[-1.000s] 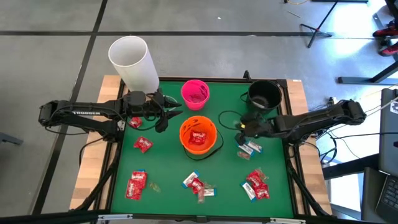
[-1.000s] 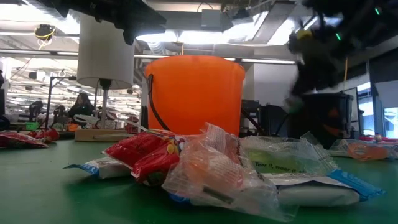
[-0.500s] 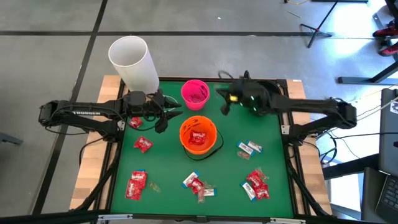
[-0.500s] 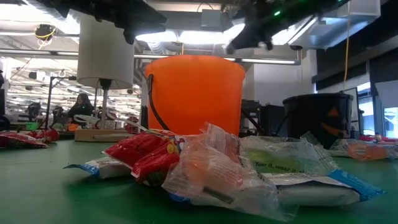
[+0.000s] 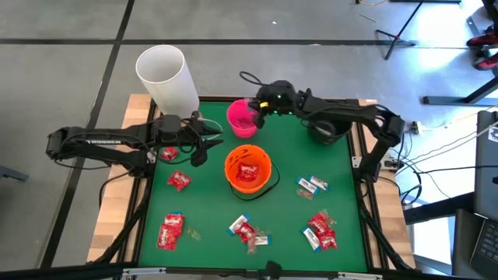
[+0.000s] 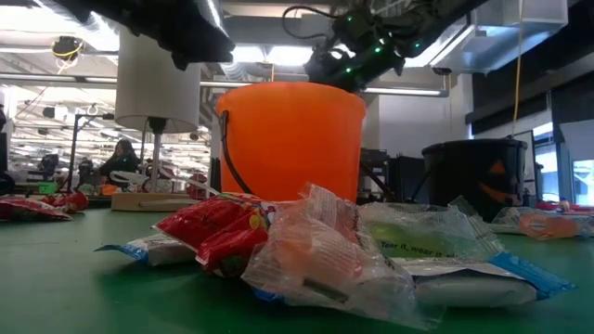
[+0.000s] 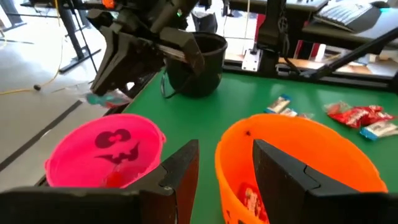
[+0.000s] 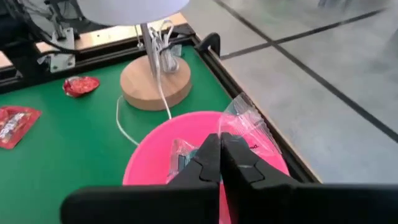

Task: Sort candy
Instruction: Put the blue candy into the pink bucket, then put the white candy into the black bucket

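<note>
1. Your right gripper [image 8: 219, 149] sits over the pink bucket [image 5: 243, 116] at the far side of the table, fingers pressed together on a clear-wrapped candy [image 8: 249, 127]. The wrapper sticks out past the fingertips, above the bucket's rim.
2. From the left wrist view you see the same clear wrapper hanging beneath the right gripper [image 7: 102, 87], just above the pink bucket [image 7: 106, 149].
3. Your left gripper [image 5: 208, 143] waits to the left of the orange bucket [image 5: 248, 167], fingers [image 7: 180, 165] partly apart with nothing between them.
4. The pink bucket already has something small lying inside; you cannot tell from these views what kind of sweet it is.
5. The orange bucket holds red candy [image 5: 249, 171].
6. Loose red candies [image 5: 170, 231] lie on the green table [image 5: 280, 225]: near the left edge, at the front centre, and in a cluster at the front right [image 5: 320, 229]. Two pale packets [image 5: 311, 185] rest to the right of the orange bucket.
7. The black bucket [image 5: 331, 124] stands at the far right corner; a white lamp [image 5: 166, 78] at the far left.
8. Beyond the table, the low view shows a lit workshop with a seated person [image 6: 119, 158] far off.
</note>
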`<move>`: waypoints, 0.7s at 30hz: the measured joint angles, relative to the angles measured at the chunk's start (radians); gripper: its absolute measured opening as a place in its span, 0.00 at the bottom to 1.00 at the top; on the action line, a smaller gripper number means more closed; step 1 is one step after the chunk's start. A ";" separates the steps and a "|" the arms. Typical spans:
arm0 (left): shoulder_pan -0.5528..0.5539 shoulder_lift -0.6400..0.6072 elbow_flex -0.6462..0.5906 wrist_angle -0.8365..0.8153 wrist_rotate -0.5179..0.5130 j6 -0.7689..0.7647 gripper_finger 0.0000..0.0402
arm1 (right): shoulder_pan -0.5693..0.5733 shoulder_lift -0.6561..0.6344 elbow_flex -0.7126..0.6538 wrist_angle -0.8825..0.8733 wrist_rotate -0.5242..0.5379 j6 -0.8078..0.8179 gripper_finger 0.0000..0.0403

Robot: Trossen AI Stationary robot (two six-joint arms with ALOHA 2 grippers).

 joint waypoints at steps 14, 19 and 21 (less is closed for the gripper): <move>0.000 -0.097 0.000 -0.107 -0.076 -0.003 0.35 | 0.052 -0.099 0.128 -0.327 0.030 -0.059 0.37; 0.000 -0.135 0.000 -0.141 -0.076 0.007 0.35 | 0.154 -0.239 0.128 -0.520 0.058 -0.036 0.36; 0.000 -0.145 0.000 -0.133 -0.079 0.023 0.35 | 0.214 -0.286 0.125 -0.603 0.121 -0.017 0.34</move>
